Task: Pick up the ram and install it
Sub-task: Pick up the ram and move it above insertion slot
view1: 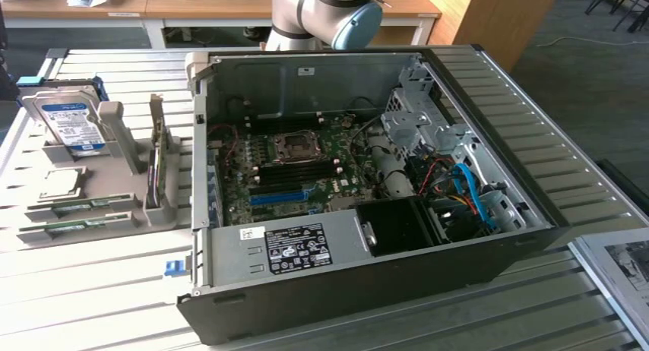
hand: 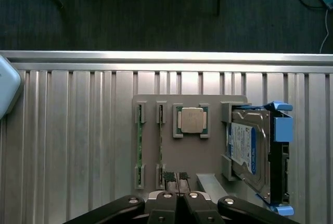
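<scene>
Ram point(hand: 139, 140) apparently slotted in holder point(hand: 188, 156); fingers point(hand: 168, 176) closed nearby.

The arm point(view1: 322, 15) stands at the back of the exterior view, a pale grey joint with a blue end cap, its link bent over. At the wrist, the tool point(hand: 176, 178) has its two black fingers pressed tight together, the ribbed pads point(hand: 168, 175) meeting face to face, with black linkage bars splayed out on either side
</scene>
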`<act>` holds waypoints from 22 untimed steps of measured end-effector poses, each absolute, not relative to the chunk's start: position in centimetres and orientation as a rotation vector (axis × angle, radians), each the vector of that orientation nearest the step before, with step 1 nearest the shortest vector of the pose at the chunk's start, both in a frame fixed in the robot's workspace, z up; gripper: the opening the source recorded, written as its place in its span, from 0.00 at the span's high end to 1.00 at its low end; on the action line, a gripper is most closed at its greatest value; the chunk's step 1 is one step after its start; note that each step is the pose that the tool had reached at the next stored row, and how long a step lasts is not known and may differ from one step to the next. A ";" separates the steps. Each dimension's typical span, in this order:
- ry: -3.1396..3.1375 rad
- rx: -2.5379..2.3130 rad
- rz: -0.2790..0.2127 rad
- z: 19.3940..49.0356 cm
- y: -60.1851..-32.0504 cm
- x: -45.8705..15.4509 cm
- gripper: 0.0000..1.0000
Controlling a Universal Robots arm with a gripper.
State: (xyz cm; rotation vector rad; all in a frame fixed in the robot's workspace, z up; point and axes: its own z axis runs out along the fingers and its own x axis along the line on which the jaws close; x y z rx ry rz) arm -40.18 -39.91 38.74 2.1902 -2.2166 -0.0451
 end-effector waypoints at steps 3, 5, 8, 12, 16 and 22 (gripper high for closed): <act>-2.205 2.202 -0.045 38.7 -39.9 -40.2 0.90; -2.202 2.205 -0.045 38.7 -39.9 -40.2 0.90; -2.202 2.205 -0.045 38.7 -39.9 -40.2 0.90; -2.202 2.205 -0.045 38.7 -39.9 -40.2 0.90; -2.202 2.205 -0.045 38.7 -39.9 -40.2 0.90; -2.202 2.205 -0.045 38.7 -39.9 -40.2 0.90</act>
